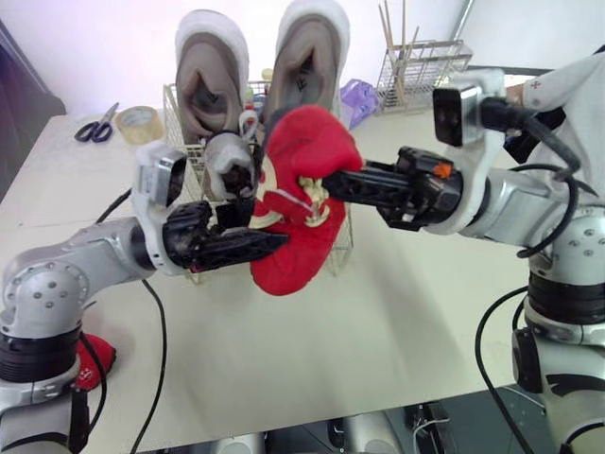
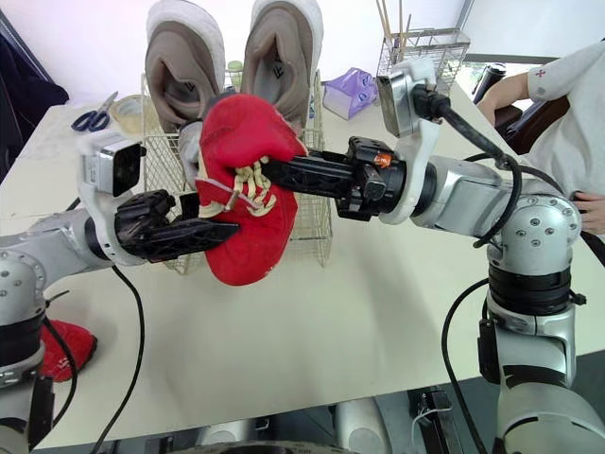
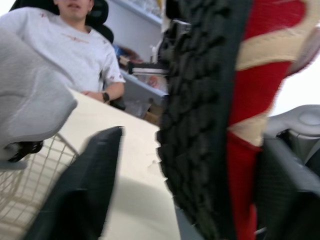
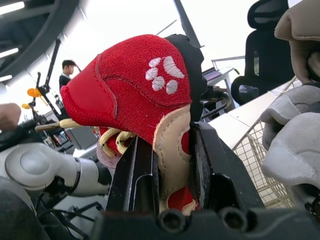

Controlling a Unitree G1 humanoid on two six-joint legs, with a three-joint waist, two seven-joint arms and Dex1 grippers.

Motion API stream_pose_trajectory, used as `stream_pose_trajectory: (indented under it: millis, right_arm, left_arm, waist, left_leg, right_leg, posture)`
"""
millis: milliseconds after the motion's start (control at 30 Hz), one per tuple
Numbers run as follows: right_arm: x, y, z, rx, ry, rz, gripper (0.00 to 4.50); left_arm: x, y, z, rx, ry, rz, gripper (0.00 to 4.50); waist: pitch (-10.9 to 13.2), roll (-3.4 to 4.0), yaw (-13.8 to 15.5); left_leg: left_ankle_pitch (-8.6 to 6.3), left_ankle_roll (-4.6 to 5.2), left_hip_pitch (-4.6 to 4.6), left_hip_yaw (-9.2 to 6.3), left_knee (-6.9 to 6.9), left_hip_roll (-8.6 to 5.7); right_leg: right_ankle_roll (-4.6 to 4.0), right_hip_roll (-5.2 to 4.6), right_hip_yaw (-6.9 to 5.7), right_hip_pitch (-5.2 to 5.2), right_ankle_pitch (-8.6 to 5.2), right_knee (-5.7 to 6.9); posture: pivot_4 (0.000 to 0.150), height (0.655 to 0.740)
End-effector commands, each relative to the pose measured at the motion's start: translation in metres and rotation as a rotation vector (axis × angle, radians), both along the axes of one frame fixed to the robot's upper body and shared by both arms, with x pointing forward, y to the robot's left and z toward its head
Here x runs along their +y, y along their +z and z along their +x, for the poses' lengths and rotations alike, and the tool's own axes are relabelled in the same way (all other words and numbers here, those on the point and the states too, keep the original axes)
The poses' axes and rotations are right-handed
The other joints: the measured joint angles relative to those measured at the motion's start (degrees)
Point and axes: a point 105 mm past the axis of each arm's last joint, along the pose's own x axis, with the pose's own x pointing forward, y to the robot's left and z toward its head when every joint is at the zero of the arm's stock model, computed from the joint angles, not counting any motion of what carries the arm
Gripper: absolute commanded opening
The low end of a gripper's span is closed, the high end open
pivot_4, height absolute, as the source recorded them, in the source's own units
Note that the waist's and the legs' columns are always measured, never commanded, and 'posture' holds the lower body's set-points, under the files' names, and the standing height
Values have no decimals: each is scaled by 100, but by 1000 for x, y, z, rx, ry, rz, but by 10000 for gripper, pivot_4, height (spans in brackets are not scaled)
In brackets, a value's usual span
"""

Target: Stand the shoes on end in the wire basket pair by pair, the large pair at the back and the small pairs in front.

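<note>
A small red shoe point(image 1: 307, 161) with cream laces hangs in the air in front of the wire basket point(image 2: 317, 218). My right gripper point(image 2: 269, 175) is shut on its side, by the laces. From the left, my left gripper point(image 1: 269, 244) stands open, with the shoe's black sole point(image 3: 200, 100) between its spread fingers point(image 3: 80, 190). A large grey pair point(image 1: 210, 66) stands on end at the back of the basket. A small grey shoe point(image 1: 227, 161) sits in front of it. A second red shoe point(image 2: 61, 350) lies at the table's front left edge.
Scissors point(image 1: 97, 125) and a tape roll point(image 1: 139, 123) lie at the back left. A wire rack with sticks point(image 1: 421, 66) and a purple bag point(image 1: 359, 97) stand to the right of the basket. A person in a white shirt point(image 2: 567, 113) sits at the right.
</note>
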Motion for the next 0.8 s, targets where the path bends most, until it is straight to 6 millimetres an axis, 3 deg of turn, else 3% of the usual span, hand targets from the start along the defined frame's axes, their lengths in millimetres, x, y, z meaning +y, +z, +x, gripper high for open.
stream_pose_trajectory:
  millis: [33,300,600,800]
  right_arm:
    - [-6,19,-6,-136,-39,0,4343]
    - [-25,43,5,-421,-184,34,4343]
    - [-9,-7,0,-576,-157,-118,4343]
    - [-5,-35,10,-666,-206,-175,4343]
  left_arm:
    - [15,12,-6,-84,67,60,44332]
    - [44,15,-24,-114,180,262,44332]
    - [55,9,-35,-45,200,333,44332]
    - [59,7,-31,-31,217,334,44332]
  waist:
    - [0,0,4]
    - [2,-2,16]
    - [2,-2,18]
    - [2,-3,22]
  left_leg:
    - [0,0,1,1,-2,0]
    - [0,0,-3,8,-4,0]
    - [0,-1,-2,11,-7,0]
    - [0,-1,-1,11,-6,-1]
  right_leg:
    - [0,0,0,-1,0,0]
    - [-5,-5,0,-5,-3,-10]
    - [-6,-8,0,-6,-4,-9]
    - [-21,-8,0,-6,-12,-9]
  posture:
    - [1500,7400]
    - [1500,7400]
    - [1500,7400]
    - [1500,7400]
